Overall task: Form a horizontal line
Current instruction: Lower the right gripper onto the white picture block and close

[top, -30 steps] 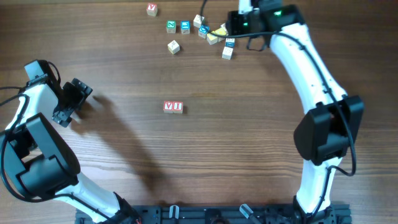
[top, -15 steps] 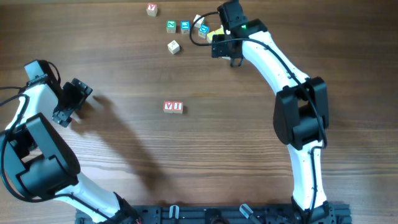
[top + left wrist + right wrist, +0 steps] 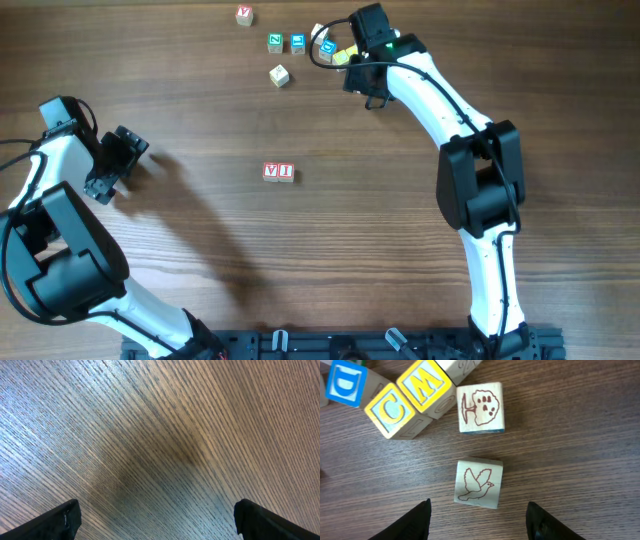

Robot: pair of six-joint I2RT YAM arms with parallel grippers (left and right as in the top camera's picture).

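Note:
Two red-lettered blocks (image 3: 278, 172) sit side by side in a short row at the table's middle. Several loose letter blocks lie at the far edge, among them a lone pale one (image 3: 279, 75). My right gripper (image 3: 368, 88) is open above that cluster. In the right wrist view a bird block (image 3: 478, 483) lies just ahead of the open jaws (image 3: 479, 522), with a tree block (image 3: 480, 407) beyond it and yellow C (image 3: 396, 412) and M (image 3: 426, 384) blocks to the left. My left gripper (image 3: 110, 172) is open and empty at the far left, over bare wood (image 3: 160, 520).
A red-lettered block (image 3: 244, 15) lies apart at the far edge. A green block (image 3: 275, 42) and a blue block (image 3: 297, 42) sit side by side near the cluster. The right arm's links (image 3: 480, 180) stretch along the right side.
The right arm swung left and folded over the block cluster, then settled with a small shift. It now covers the blocks that lay at the cluster's right end. The left arm has not moved.

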